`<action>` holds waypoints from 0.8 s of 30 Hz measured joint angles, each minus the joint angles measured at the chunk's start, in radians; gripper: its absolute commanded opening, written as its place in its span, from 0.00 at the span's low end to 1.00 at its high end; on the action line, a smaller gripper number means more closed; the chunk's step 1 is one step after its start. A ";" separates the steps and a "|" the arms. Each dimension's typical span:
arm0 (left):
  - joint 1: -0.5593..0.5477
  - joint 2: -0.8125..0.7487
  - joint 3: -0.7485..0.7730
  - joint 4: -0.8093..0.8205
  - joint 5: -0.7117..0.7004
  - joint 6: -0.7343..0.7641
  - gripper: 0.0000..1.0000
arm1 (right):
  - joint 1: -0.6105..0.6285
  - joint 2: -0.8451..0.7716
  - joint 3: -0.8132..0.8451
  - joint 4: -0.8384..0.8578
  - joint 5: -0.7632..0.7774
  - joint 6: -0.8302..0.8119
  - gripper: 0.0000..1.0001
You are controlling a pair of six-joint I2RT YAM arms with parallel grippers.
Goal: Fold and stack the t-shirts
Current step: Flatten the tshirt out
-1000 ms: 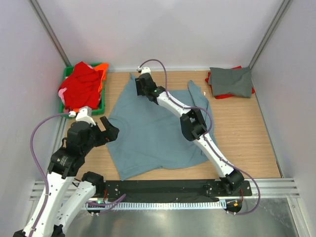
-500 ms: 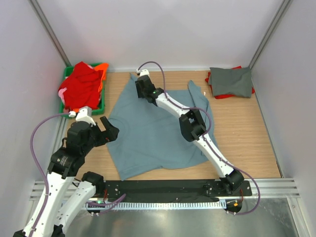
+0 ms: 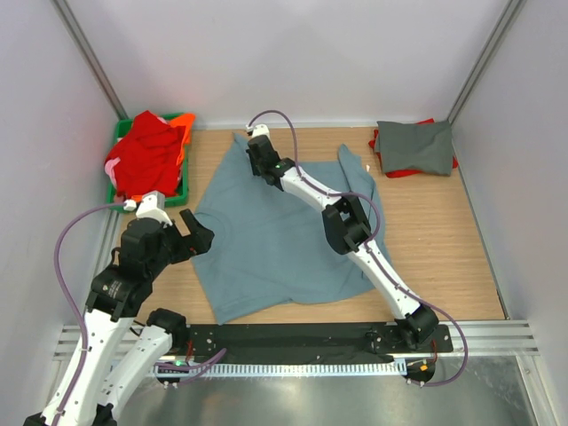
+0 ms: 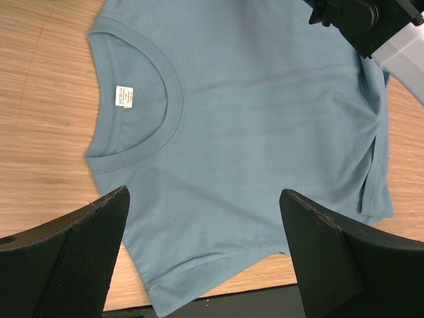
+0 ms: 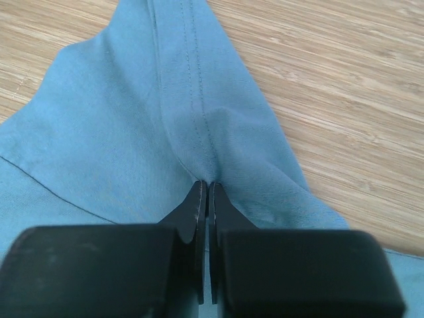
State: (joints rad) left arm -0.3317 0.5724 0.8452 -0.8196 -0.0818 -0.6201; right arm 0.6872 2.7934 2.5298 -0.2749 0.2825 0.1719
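A dusty blue-grey t-shirt [image 3: 275, 240] lies spread flat on the wooden table; it also fills the left wrist view [image 4: 252, 112], collar and label at the left. My right gripper [image 3: 255, 153] reaches to the shirt's far sleeve and is shut on a pinched fold of the blue-grey cloth [image 5: 199, 126], fingertips [image 5: 204, 187] together. My left gripper [image 3: 188, 232] is open and empty, hovering at the shirt's left edge near the collar. A darker grey folded t-shirt [image 3: 415, 146] lies on red cloth at the far right. Red and orange t-shirts [image 3: 146, 155] are piled at the far left.
A green plastic crate [image 3: 184, 189] holds the red and orange pile at the far left corner. White walls close in the table on three sides. A black rail [image 3: 293, 337] runs along the near edge.
The right gripper has shifted very slightly at the shirt's far sleeve. The left arm has not moved.
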 measured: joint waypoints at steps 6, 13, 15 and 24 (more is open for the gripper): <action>0.000 0.000 0.000 0.000 0.000 0.000 0.95 | 0.000 -0.019 -0.042 0.033 0.013 -0.009 0.01; 0.000 0.001 0.000 0.000 0.000 0.000 0.95 | -0.012 -0.021 -0.045 0.059 0.058 -0.035 0.02; 0.000 0.002 0.000 0.000 0.000 0.000 0.95 | -0.027 -0.022 -0.045 0.080 0.070 -0.032 0.02; 0.000 0.022 0.000 0.000 -0.001 0.000 0.95 | -0.235 -0.031 -0.026 0.255 0.100 0.119 0.92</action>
State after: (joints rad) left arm -0.3317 0.5945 0.8448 -0.8196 -0.0830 -0.6201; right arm 0.4519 2.7625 2.5042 -0.0196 0.3820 0.2913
